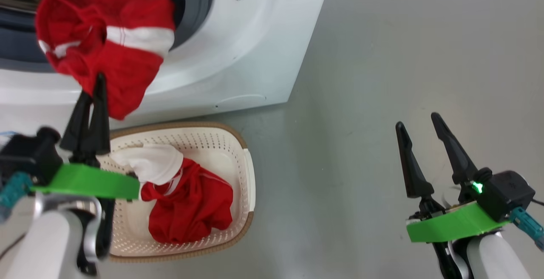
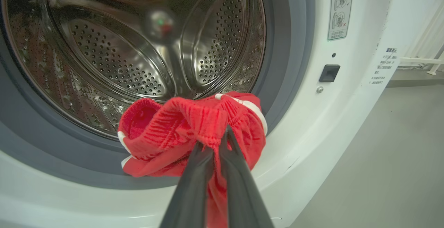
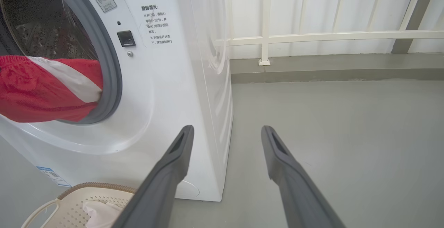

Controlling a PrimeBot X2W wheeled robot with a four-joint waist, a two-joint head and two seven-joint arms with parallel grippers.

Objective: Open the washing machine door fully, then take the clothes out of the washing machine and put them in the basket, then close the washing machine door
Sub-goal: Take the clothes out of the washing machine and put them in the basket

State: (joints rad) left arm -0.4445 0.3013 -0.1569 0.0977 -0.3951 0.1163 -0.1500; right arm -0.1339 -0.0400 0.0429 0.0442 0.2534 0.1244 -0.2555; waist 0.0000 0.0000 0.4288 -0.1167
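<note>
My left gripper is shut on a red garment with a white band, which hangs in front of the washing machine's opening, above the basket's far rim. In the left wrist view the gripper pinches that garment before the perforated steel drum. The cream basket stands on the floor against the machine's front and holds another red garment with a white sleeve. My right gripper is open over bare floor, nothing between its fingers. The washing machine door is out of view.
Grey floor spreads to the right of the machine. In the right wrist view a white railing and a low grey kerb run along the back behind the machine's side. The basket's rim shows at that view's bottom left.
</note>
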